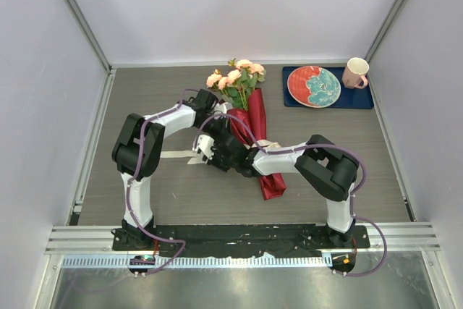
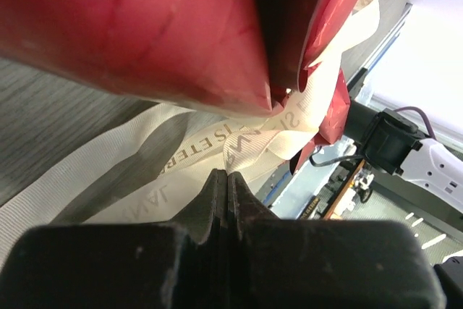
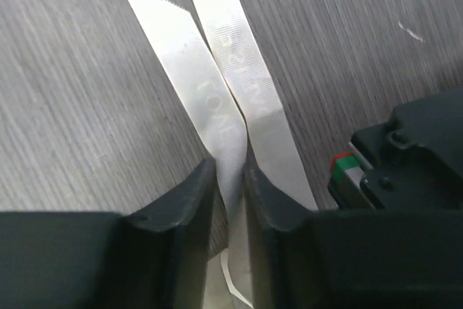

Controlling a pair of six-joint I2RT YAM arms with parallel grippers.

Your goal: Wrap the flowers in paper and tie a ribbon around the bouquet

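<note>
Red paper [image 1: 255,135] is already wrapped round the flowers [image 1: 236,79], lying mid-table with blooms at the far end. Tying is left. Both arms bend inward beside it. The left gripper [image 2: 228,179] has its fingers pressed together, holding the cream ribbon. The right gripper [image 3: 230,179] pinches the cream ribbon [image 3: 217,99].

The bouquet [image 1: 255,132] lay mid-tabletop as a long crimson paper [image 1: 269,179] cone, its peach-pink flowers [image 1: 236,76] with green leaves pointing toward 11 o'clock and its narrow end toward 5 o'clock. The cream ribbon [image 1: 173,154], printed with faint lettering, crossed the cone near its middle, two flat tails trailing toward 9 o'clock on the tabletop.
</note>
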